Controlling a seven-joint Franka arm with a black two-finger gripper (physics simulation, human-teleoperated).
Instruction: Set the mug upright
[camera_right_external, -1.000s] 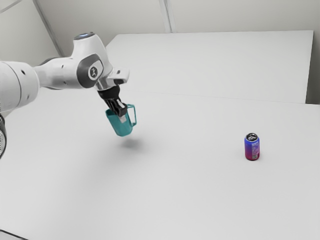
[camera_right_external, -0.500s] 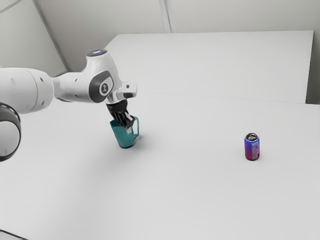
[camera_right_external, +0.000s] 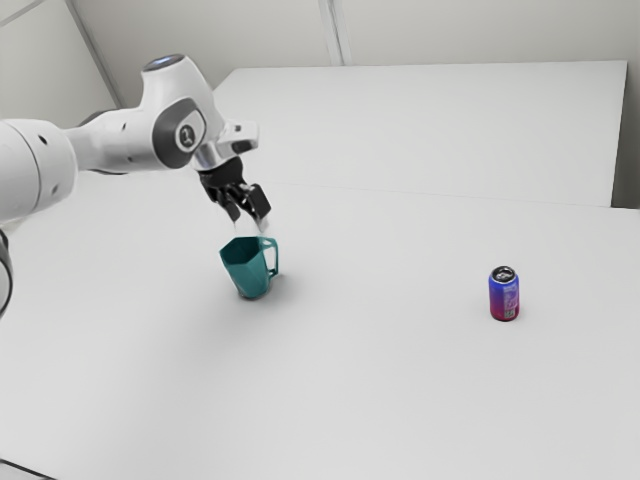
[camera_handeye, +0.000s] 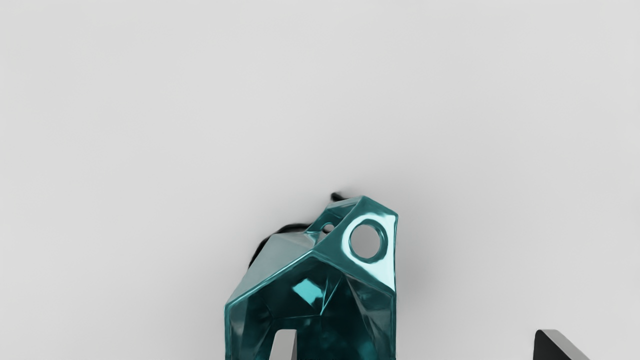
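Note:
The teal faceted mug stands on the table with its opening up, its handle toward the exterior view's right; whether it leans slightly I cannot tell. My gripper is just above its rim, open and apart from it. In the wrist view the mug shows its dark inside and its handle with a round hole. The open gripper has its fingertips wide apart there, one over the mug's opening, the other out beyond its side.
A blue and red can stands on the white table, well off to the exterior view's right of the mug. A dark cable lies at the near left corner of the exterior view.
The mug, held tilted above the table a second ago, came down onto it. My gripper has since let go and risen off the mug, its fingers spreading.

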